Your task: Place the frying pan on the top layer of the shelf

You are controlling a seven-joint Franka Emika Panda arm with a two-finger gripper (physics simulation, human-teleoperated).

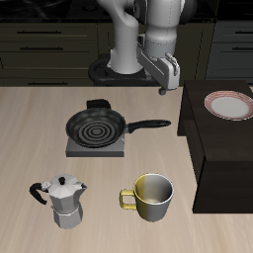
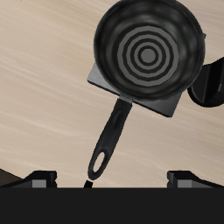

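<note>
The frying pan (image 1: 96,126) sits on the burner plate (image 1: 95,147) mid-table, handle toward the shelf (image 1: 222,138); the gripper (image 1: 168,83) hangs above near the table's back edge, empty, fingers spread wide.

Frying pan (image 1: 97,126): black, upright on the burner plate (image 1: 95,146), handle toward the shelf (image 1: 222,148); shelf: dark, flat-topped

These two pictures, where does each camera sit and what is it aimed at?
Exterior view: in front and above, looking down at the table, with the robot's arm and hand at the back.
Wrist view: on the hand itself, looking down at the frying pan; only the fingertips show at the frame's edge.
Shared: the frying pan on the burner plate.
</note>
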